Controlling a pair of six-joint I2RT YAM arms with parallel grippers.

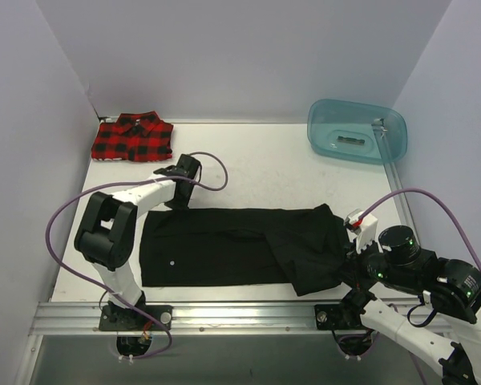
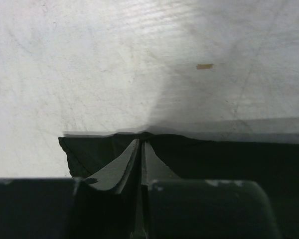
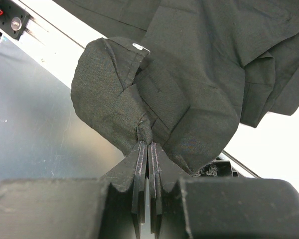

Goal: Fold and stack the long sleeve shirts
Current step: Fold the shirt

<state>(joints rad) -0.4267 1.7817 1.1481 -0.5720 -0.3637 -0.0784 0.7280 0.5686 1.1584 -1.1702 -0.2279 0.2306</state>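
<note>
The black shirt (image 1: 232,245) lies spread across the table's near half, bunched at its right end. My left gripper (image 1: 179,200) is shut on the shirt's far left edge (image 2: 99,152), low on the table. My right gripper (image 1: 349,269) is shut on a gathered fold of the black shirt (image 3: 189,79) near a white button, held high above the table. The red-and-black plaid shirt (image 1: 132,138) lies folded at the far left corner.
A translucent teal tub (image 1: 357,131) lies at the far right. A metal rail (image 1: 224,314) runs along the table's front edge. White walls close in on the left, back and right. A small tan scrap (image 2: 205,66) lies on the table.
</note>
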